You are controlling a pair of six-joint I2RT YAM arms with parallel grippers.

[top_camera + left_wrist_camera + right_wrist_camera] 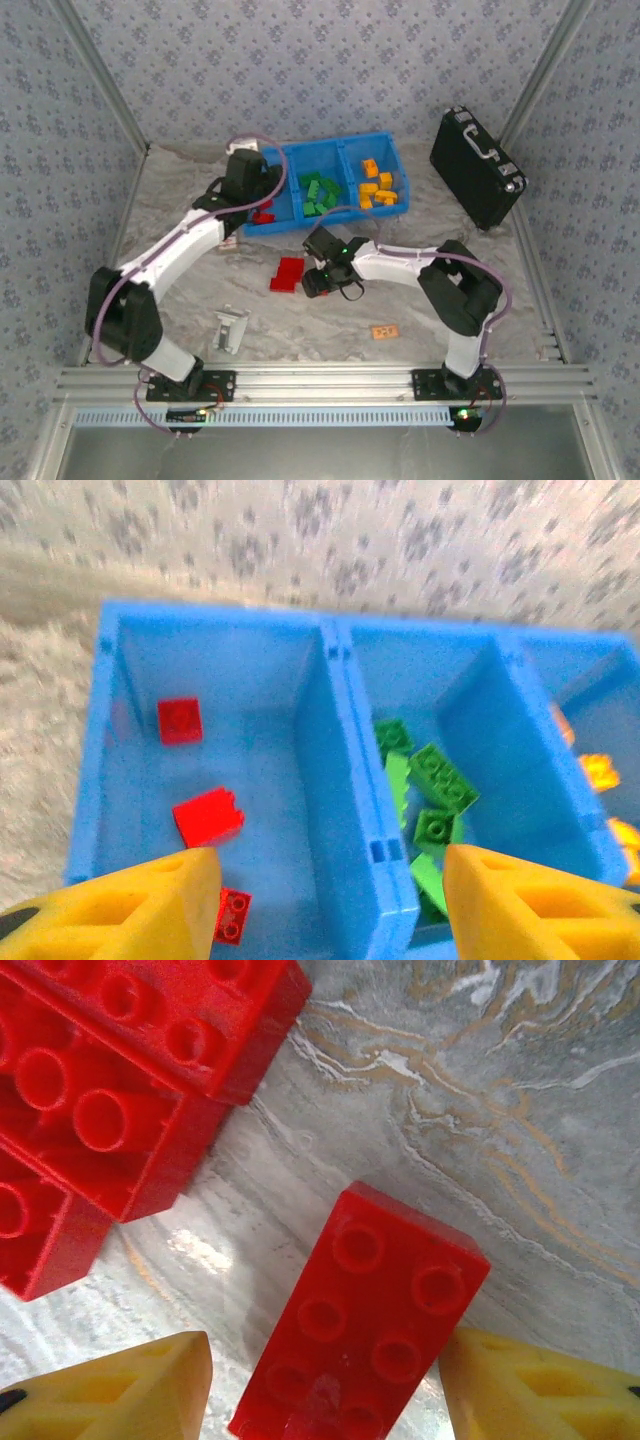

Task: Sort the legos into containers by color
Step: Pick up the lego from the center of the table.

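Your right pincer [325, 1385] stood open around a red brick [370, 1300] mid-desk. Your left pincer [330, 900] hung open, empty, over the tray's [330, 145] left compartment. Green bricks [318, 192] and orange bricks [376, 186] looked sorted, while a few loose reds [288, 272] lay unsorted.

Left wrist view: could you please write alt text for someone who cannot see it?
A blue tray holds three red bricks in its left compartment, green bricks in the middle and orange-yellow bricks at right. The left gripper hangs open and empty above it.
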